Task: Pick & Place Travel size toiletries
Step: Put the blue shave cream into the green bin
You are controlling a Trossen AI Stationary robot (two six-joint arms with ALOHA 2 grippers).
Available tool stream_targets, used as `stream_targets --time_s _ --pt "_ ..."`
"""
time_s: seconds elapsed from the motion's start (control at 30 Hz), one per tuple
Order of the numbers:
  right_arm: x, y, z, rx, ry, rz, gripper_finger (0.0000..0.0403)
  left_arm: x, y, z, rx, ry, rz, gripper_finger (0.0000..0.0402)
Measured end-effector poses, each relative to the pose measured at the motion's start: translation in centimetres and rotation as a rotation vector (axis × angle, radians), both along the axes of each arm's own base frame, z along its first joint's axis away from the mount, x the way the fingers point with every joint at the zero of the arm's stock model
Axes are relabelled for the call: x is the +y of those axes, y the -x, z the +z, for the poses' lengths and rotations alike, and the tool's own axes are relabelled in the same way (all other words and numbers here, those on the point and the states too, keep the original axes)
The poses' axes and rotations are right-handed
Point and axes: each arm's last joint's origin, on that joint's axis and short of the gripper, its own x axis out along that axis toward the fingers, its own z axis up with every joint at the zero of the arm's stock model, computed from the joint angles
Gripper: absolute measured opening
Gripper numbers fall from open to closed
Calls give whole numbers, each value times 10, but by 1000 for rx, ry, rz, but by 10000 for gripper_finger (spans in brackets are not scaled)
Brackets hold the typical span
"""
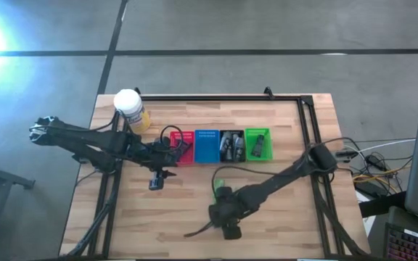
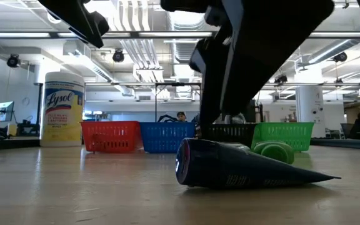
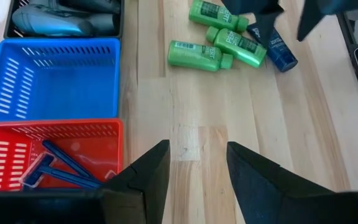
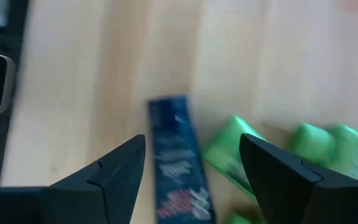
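Observation:
Three green little bottles (image 3: 194, 55) and a dark blue tube (image 3: 277, 46) lie flat on the wooden table, nearer than the baskets. In the low view the tube (image 2: 242, 170) lies on its side with a green bottle (image 2: 274, 151) behind it. My right gripper (image 4: 191, 140) hovers open over the tube (image 4: 176, 162), with the green bottles (image 4: 229, 149) beside it, touching nothing. My left gripper (image 3: 197, 155) stands open above bare table next to the red basket (image 3: 55, 134); it shows near the table's middle left (image 1: 158, 177).
Four baskets stand in a row at the far middle: red with blue razors (image 3: 55, 168), blue (image 1: 207, 145), black (image 1: 231, 145) with grey tubes, green (image 1: 257, 143). A white-capped yellow jar (image 1: 131, 109) stands at the far left. A black frame (image 1: 307, 116) borders the table.

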Motion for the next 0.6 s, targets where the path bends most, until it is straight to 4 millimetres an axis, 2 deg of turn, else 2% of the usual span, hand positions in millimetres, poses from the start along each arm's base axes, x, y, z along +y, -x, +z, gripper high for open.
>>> stream_targets --time_s 0.13,0.27,0.6 --pt "10 -4 -8 -18 -62 37 259 0 1 0 9 6 0 163" --pt "18 -4 -24 9 -53 54 247 0 1 -1 17 6 1 163" --pt "18 -4 -40 46 -20 48 225 0 1 -4 27 18 15 163"
